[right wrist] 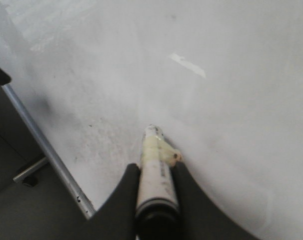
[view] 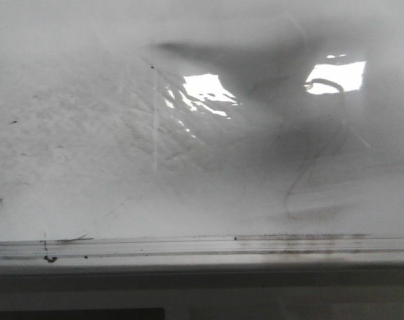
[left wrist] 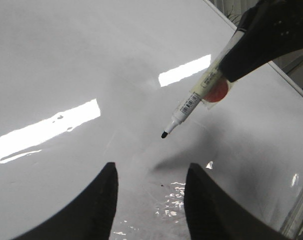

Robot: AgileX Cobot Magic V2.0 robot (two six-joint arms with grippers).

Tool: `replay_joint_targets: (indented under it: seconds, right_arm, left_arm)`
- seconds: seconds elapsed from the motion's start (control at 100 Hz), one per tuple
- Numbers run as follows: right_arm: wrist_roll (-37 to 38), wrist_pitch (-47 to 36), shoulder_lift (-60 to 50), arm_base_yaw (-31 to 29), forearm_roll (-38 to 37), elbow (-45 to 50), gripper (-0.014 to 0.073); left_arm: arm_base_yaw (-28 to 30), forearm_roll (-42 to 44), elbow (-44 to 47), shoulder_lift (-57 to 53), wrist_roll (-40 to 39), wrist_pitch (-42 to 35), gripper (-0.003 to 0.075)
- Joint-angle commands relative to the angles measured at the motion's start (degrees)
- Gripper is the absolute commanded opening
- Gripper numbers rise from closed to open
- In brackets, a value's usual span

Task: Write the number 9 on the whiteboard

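Glossy, smeared whiteboard (view: pixel 89 153) fills the front view, glare patches bright at one and two o'clock, its grey rail (view: pixel 202 245) running across at six o'clock. No clear black number 9 shows on it. On the left, the left tool (left wrist: pixel 150 200) hangs over the board, fingers apart, gripping nothing. Toward two o'clock from it, the right tool (right wrist: pixel 154 200) is clamped on a marker (left wrist: pixel 191 102), tip just off the surface.

A large glossy white whiteboard (view: pixel 89 167) is seen smeared with grey wipe marks, bright glare patches and a grey metal rail.
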Motion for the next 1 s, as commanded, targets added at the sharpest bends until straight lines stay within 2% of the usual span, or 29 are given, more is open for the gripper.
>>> replay_joint_targets:
  seconds: [0.0,0.27,0.49,0.65,0.85,0.99]
  right_arm:
    - [0.5,-2.7,2.0,-1.2,0.2,-3.2,-0.005]
    - [1.0,-6.0,9.5,-0.9,1.2,-4.8,-0.0051]
    - [1.0,1.7,8.9,0.8,0.5,-4.8,-0.0051]
    - [2.3,-0.4,6.4,-0.1,-2.9,-5.2,-0.0051]
    - [2.4,-1.2,6.2,-1.5,-3.2,-8.4,-0.0051]
    - [3.4,3.7,6.4,-1.5,-2.8,-7.6,-0.0051]
  left_arm:
    - [0.2,-0.8,-1.7,-0.1,-0.2,-4.0,0.0292]
    - [0.2,-0.8,-1.7,-0.1,-0.2,-4.0,0.0292]
    - [0.2,-0.8,-1.7,-0.1,-0.2,-4.0,0.0292]
    - [0.2,-0.8,-1.7,-0.1,-0.2,-4.0,0.0292]
    - [0.2,-0.8,-1.7,-0.1,-0.2,-4.0,0.0292]
    - [0.2,-0.8,-1.7,-0.1,-0.2,-4.0,0.0292]
